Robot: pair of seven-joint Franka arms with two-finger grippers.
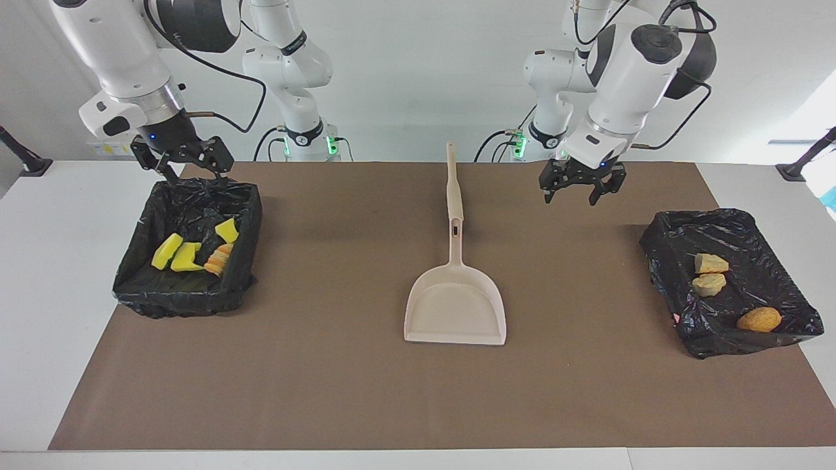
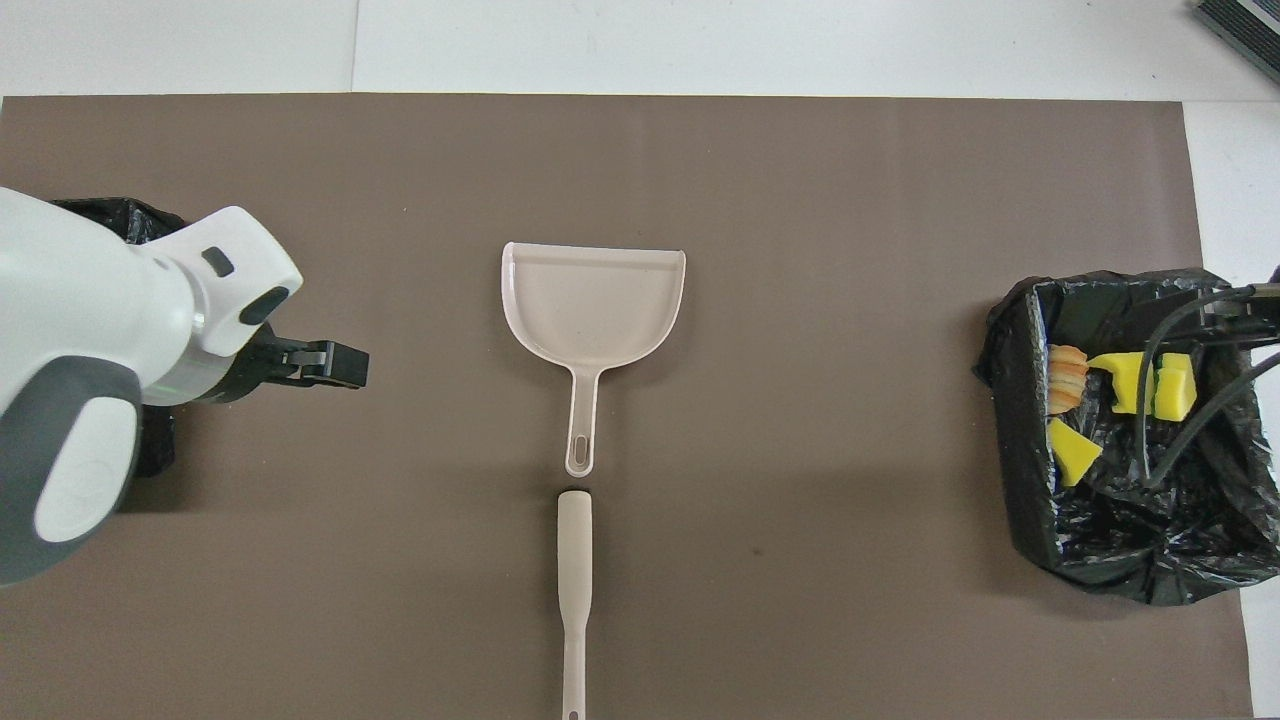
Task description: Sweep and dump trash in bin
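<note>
A beige dustpan [image 1: 456, 307] is seen lying flat on the brown table mat [image 1: 326, 391], its mouth turned away from the robots and its handle pointed toward them. A matching beige brush handle [image 1: 452, 183] is laid in line with it, nearer to the robots, the two ends just apart.

The trash is found sorted into two black-lined bins. In the bin at the right arm's end of the table [image 1: 189, 297], three yellow sponge chunks [image 1: 186, 256] and an orange striped lump [image 1: 219, 259] are gathered. In the bin at the left arm's end [image 1: 673, 241], three tan bread-like lumps [image 1: 710, 274] are spread across the liner, one of them [image 1: 759, 319] set farther from the robots than the other two.

The left gripper [image 1: 581, 186] is held in the air over bare mat between the brush handle and the bread bin, its fingers spread wide and nothing gripped. The right gripper [image 1: 186, 163] is poised high over the sponge bin, likewise spread open and empty.
</note>
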